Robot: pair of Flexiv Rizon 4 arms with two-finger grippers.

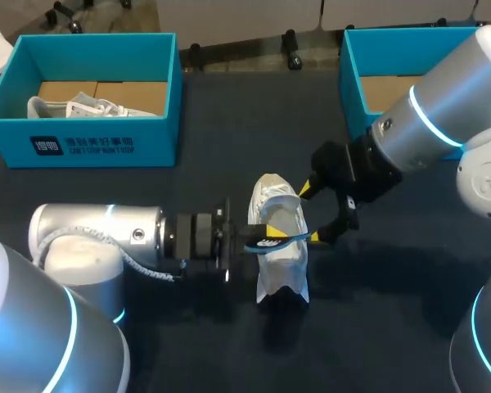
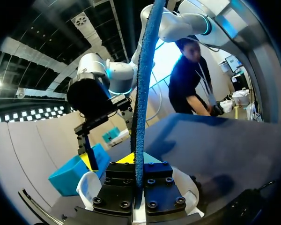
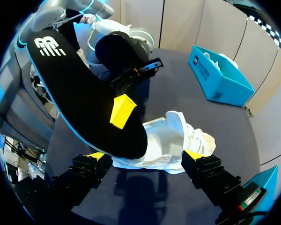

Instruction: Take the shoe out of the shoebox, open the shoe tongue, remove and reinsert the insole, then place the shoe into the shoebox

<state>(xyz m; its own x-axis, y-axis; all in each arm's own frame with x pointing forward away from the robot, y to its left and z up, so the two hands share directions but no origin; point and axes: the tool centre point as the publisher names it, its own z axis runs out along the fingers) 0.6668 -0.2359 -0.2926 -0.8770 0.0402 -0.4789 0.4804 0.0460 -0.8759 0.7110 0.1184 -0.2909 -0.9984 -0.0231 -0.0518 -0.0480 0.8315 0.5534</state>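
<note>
A white shoe [image 1: 280, 254] stands upright in the middle of the dark table. My left gripper [image 1: 266, 241] is just above it, shut on the insole [image 1: 282, 239], which is blue underneath and black on top. In the left wrist view the insole [image 2: 143, 93] stands edge-on between the left gripper's [image 2: 139, 176] fingers. In the right wrist view the insole's [image 3: 84, 93] black face hangs over the shoe [image 3: 173, 140]. My right gripper [image 1: 313, 214] is open beside the shoe's right side, its fingers astride the insole's far end. Its own view shows the right gripper [image 3: 145, 157] wide open, touching nothing.
A blue shoebox [image 1: 106, 143] at the back left holds another white shoe [image 1: 82, 106]. A second blue shoebox [image 1: 352, 74] stands at the back right, partly behind my right arm. The same back-left box [image 3: 220, 77] shows beyond the shoe in the right wrist view.
</note>
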